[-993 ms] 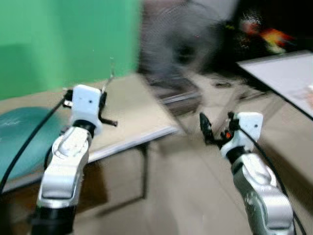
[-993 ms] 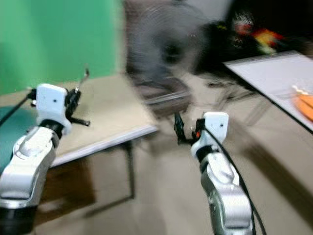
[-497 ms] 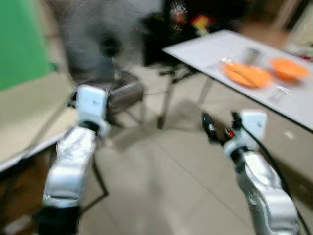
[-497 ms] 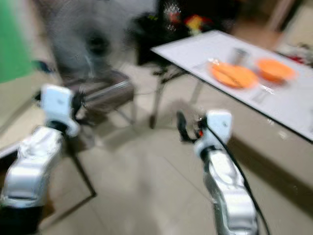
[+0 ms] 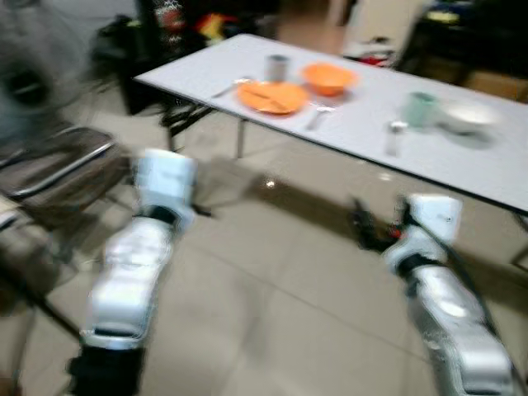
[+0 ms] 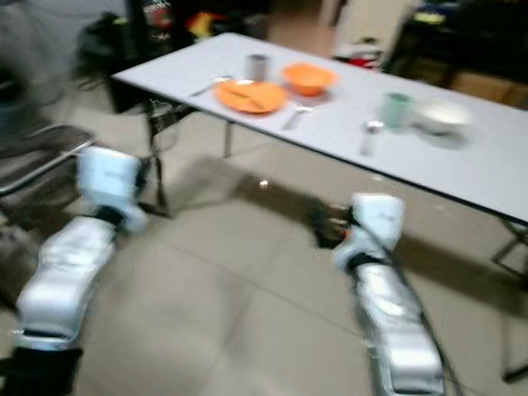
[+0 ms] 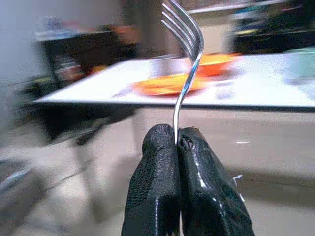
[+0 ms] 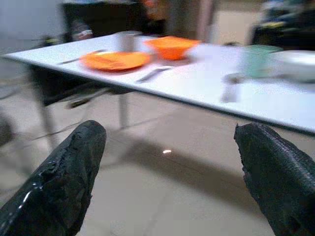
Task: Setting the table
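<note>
1. We carry a fork (image 7: 183, 59) in our left gripper (image 7: 178, 142). The two black fingers are pressed together on the lower end of its handle, and the tines point up and away from us.
2. Our right gripper (image 8: 167, 162) holds nothing; its fingers stand wide apart, with the floor visible between them.
3. Ahead of us is a white table (image 5: 462, 161) with an orange plate (image 5: 272, 96), an orange bowl (image 5: 328, 78), a metal cup (image 5: 277, 66), a green cup (image 5: 421, 107) and a white bowl (image 5: 469, 115). Some cutlery seems to lie beside the plate, but the head views are blurred and we cannot say which pieces.
4. We judge that the fork is light, stiff and smooth. It is not fragile, but thin metal can turn or slide between the pads, since we hold it only at the end.
5. A hold nearer the middle of the handle would be steadier. When we put it down, we should lower it flat beside a plate.
</note>
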Controlling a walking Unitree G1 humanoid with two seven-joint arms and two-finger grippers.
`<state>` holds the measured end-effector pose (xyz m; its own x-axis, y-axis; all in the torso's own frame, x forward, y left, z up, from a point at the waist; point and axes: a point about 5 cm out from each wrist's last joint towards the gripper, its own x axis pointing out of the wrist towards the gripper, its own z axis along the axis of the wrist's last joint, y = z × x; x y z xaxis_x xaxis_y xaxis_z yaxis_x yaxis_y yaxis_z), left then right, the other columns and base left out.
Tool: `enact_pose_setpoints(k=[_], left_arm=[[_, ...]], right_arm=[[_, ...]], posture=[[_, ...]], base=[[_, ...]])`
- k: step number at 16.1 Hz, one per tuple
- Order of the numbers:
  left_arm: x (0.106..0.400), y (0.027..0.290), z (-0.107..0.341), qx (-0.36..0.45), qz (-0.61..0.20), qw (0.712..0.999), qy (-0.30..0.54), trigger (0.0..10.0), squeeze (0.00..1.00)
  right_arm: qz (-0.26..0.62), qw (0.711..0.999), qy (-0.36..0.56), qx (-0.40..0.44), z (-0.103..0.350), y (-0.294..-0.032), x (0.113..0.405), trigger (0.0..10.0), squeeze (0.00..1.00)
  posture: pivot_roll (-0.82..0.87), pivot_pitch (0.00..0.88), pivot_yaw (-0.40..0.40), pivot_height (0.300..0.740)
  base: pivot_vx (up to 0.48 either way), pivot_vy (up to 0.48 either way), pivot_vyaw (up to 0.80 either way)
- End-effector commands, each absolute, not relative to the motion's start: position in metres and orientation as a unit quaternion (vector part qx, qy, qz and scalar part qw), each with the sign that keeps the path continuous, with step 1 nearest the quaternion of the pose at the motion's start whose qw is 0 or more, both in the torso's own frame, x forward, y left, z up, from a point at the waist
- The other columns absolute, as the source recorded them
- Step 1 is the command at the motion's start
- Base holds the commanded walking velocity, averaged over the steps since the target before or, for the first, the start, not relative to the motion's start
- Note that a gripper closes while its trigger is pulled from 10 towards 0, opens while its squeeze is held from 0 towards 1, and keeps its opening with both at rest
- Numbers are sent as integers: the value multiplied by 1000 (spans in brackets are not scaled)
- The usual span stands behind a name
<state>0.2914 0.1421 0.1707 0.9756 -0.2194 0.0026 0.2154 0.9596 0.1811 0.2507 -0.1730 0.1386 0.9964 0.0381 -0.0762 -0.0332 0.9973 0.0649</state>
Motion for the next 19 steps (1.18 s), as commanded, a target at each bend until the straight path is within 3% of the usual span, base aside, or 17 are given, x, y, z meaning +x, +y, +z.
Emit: enact_pose_setpoints(k=[1,7,10,19], left_arm=[[290,153,174,96,-91,991,-16,10000,0],[287,152,167,86,-95,992,-14,10000,0],[285,148,166,81,-116,990,-16,10000,0],[285,140,165,71,-148,986,-15,10000,0]], right_arm=[[30,998,29,39,145,-164,253,10000,0],[24,998,36,38,144,-167,252,10000,0],[24,998,37,41,145,-167,252,10000,0],[13,998,39,45,147,-170,251,10000,0]], posture=[[16,0,-49,740],[10,0,-55,740],[9,0,-57,740],[-7,0,-52,740]], base=[[0,0,0],[0,0,0],[0,0,-744],[322,0,-788]])
